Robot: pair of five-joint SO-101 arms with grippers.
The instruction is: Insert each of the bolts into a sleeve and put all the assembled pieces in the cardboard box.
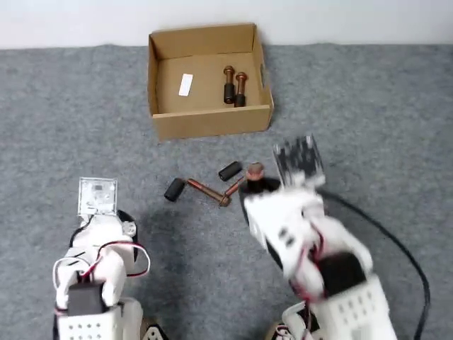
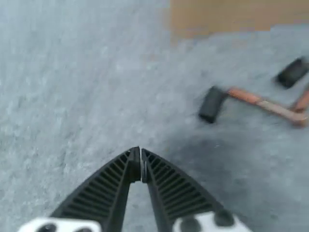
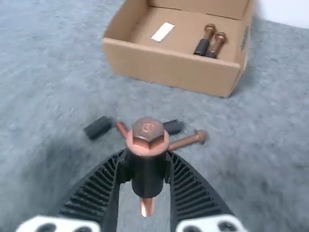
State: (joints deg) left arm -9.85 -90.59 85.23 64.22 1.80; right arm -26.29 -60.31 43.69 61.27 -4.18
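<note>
My right gripper [image 3: 146,166] is shut on a black sleeve with a copper bolt [image 3: 147,136] standing through it, held above the carpet. From above, that held piece [image 1: 253,177] sits just right of the loose parts. On the carpet lie a black sleeve [image 1: 175,190] with a bolt [image 1: 205,190] touching its end, a second sleeve [image 1: 230,171] and a second bolt [image 1: 233,188]. The cardboard box [image 1: 212,120] at the back holds two assembled pieces [image 1: 234,85]. My left gripper [image 2: 140,166] is shut and empty, low on the left, short of the nearest sleeve [image 2: 211,104].
Grey carpet covers the table. A small white label [image 1: 185,84] lies on the box floor. A black cable [image 1: 396,248] trails from the right arm on the right side. The left arm [image 1: 97,195] stands at the front left.
</note>
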